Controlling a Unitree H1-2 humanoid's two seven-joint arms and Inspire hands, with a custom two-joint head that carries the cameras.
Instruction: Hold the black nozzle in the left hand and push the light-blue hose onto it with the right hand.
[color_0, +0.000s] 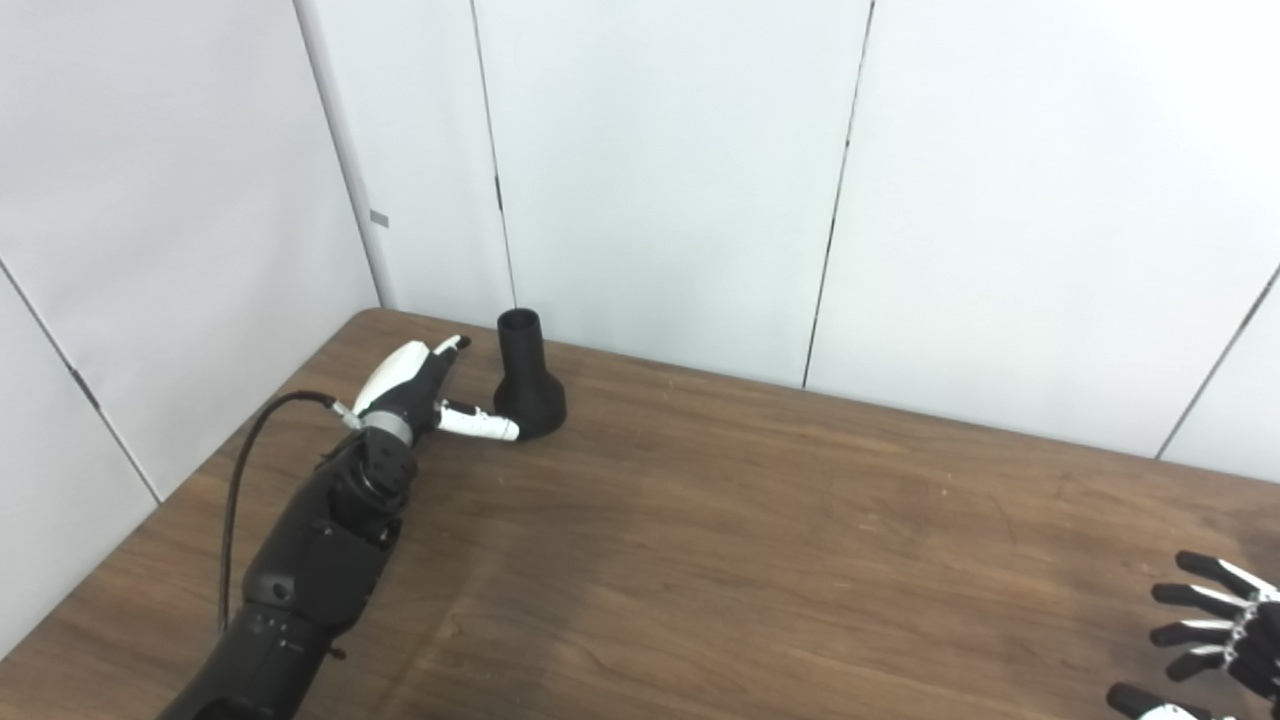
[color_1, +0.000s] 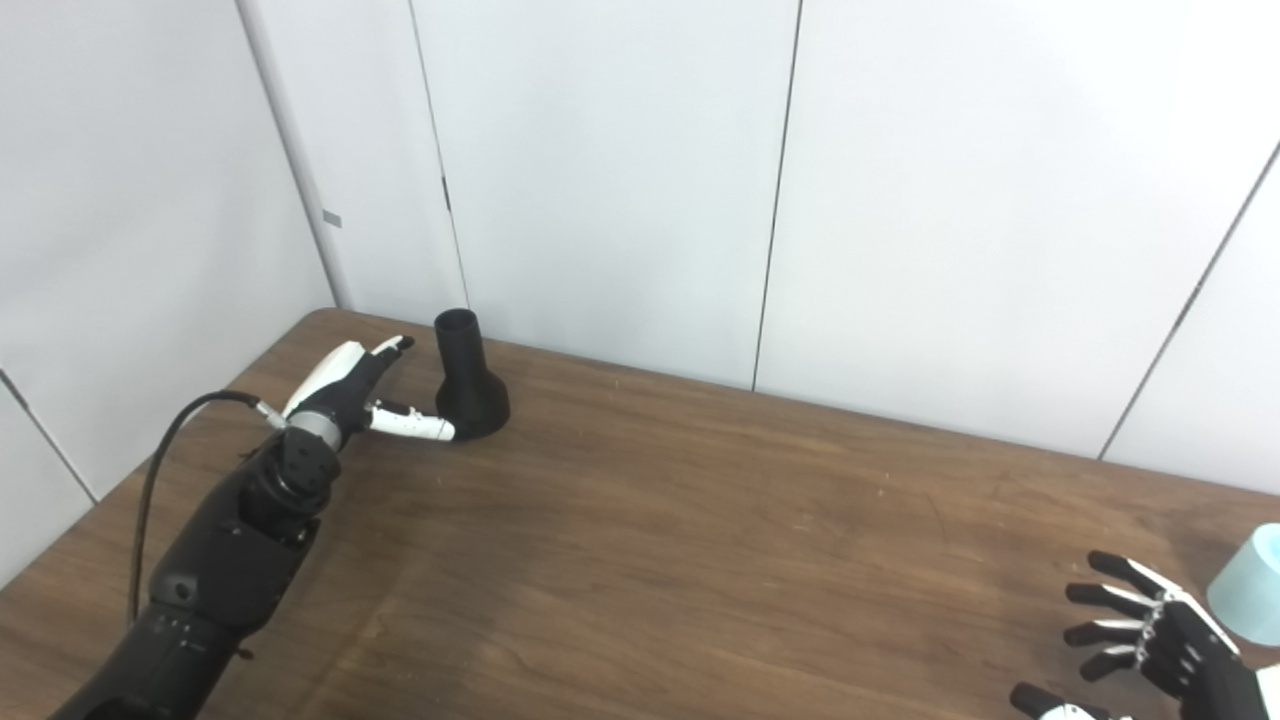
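The black nozzle (color_0: 527, 378) stands upright on its wide base at the far left of the wooden table, narrow neck up. My left hand (color_0: 425, 388) is open just to its left, thumb reaching toward the base and the fingers stretched out left of the neck; I cannot tell whether it touches. At the bottom right, my right hand (color_1: 1150, 635) hovers open with fingers spread, holding nothing. The light-blue hose (color_1: 1248, 586) shows only as a pale end at the right edge of the right eye view, just right of that hand.
The brown wooden table (color_0: 760, 540) fills the lower part of the view. White wall panels (color_0: 660, 170) rise close behind its far edge and along its left side. A black cable (color_0: 240, 470) loops off my left forearm.
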